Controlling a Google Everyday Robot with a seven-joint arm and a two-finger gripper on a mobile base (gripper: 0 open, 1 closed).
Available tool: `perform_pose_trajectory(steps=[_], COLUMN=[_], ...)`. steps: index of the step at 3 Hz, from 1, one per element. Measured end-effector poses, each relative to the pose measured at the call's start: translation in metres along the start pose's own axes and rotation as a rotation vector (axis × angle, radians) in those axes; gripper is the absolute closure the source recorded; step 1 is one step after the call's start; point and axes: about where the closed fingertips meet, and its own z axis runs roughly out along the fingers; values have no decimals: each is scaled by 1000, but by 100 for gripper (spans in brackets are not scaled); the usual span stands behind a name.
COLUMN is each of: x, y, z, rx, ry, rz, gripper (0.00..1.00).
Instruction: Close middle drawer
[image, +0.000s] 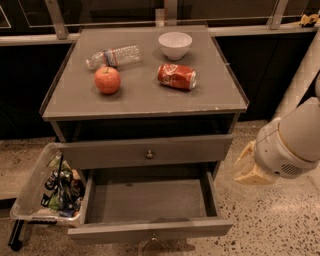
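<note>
None of the closing was done: the middle drawer (150, 202) stood pulled well out under the bench (150, 100), inside bare, and the tool (247, 169) hung right of it, not touching, its opening impossible to tell.

The wide, shallow grey wooden middle drawer (150, 202) is plain grey inside, like the grey cabinet top (150, 97). Upper left is a round red-orange apple (107, 80), upper centre a red-and-white metal can (177, 76) and a white bowl (175, 45). At right is the cream plastic gripper (246, 170), over speckled beige floor (270, 220).
</note>
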Motion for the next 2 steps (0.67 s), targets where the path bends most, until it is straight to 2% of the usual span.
perform_pose_trajectory(steps=[1, 2], x=[-8, -14], y=[4, -7], z=[46, 99], rx=[-33, -28], ry=[-36, -72], rz=[28, 47], gripper=[100, 100])
